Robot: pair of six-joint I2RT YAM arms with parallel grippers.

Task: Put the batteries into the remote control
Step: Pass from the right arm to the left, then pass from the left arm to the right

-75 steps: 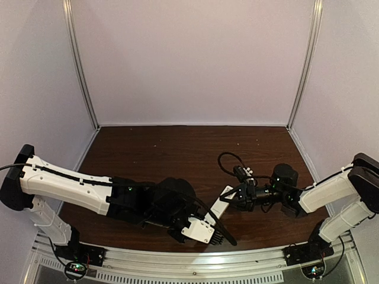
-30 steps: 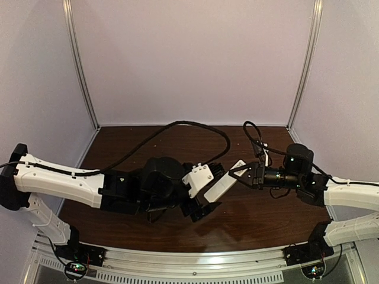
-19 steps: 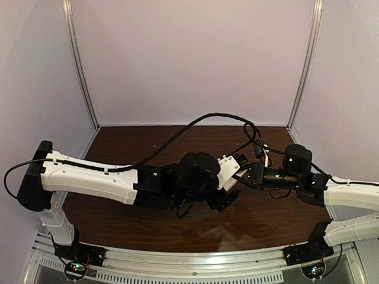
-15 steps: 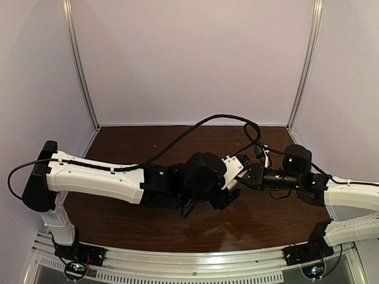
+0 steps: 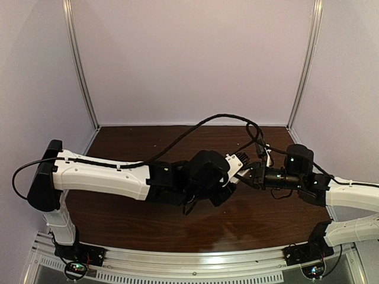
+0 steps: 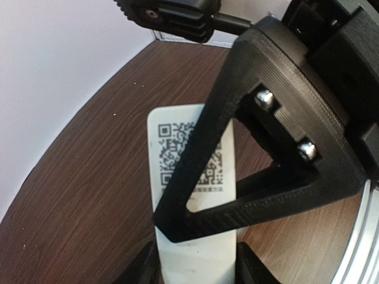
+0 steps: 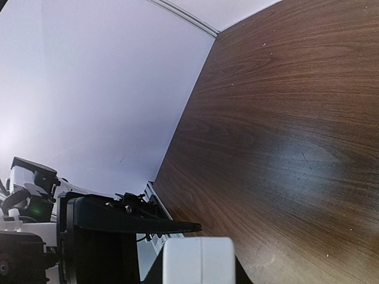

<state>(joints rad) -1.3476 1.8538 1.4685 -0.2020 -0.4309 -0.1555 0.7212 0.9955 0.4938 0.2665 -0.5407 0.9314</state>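
Clamps the remote control (image 6: 177, 142) in the right tool (image 5: 247, 176), one finger lying across the QR-code label. Flanks both long edges near one end with the left tool (image 6: 196, 272). Holds it clear above the dark wood-grain tabletop (image 7: 284, 118), inside pale lilac walls (image 5: 189, 59).

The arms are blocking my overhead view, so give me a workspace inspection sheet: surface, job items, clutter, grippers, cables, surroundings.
Surface: dark wood-grain table.
Job's things: remote control between both grippers, QR label showing in left wrist view; batteries nothing seen.
Clutter: nothing seen.
Grippers: right gripper shut on remote control's end; left gripper jaws flank the other end, grip unclear.
Cables: black cable arcs above the table.
Surroundings: pale walls, metal corner rails.
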